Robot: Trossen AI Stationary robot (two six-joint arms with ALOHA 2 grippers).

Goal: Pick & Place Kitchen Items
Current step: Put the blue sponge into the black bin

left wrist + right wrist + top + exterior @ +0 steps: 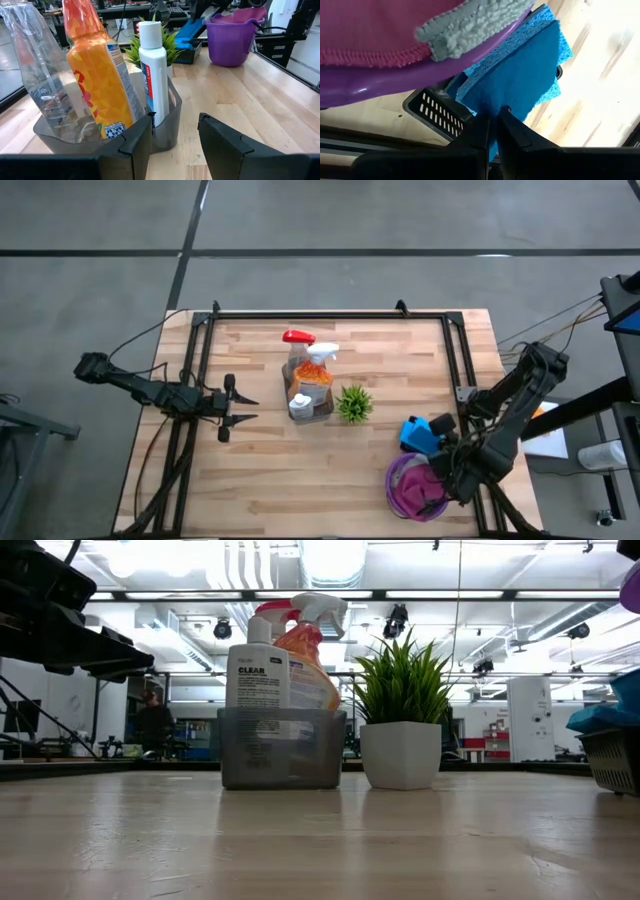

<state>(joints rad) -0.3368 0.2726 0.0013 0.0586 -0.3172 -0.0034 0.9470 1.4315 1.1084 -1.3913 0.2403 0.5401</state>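
Note:
A grey caddy in the middle of the table holds a clear spray bottle with a red trigger, an orange one with a white trigger and a white bottle. My left gripper is open and empty, level, just left of the caddy. Blue sponges lie in a black basket at the right. My right gripper is shut on a blue sponge. A purple bucket holds magenta and grey cloths. My right gripper pinches the blue sponge by its edge between its two fingers. The sponge's other end rests on the black basket, beside the purple bucket. How far back it reaches between the fingers does not show.
A small spiky green plant in a white pot stands just right of the caddy. A black metal frame runs along the table's far, left and right edges. Bare wood lies in front of the caddy and toward the near edge.

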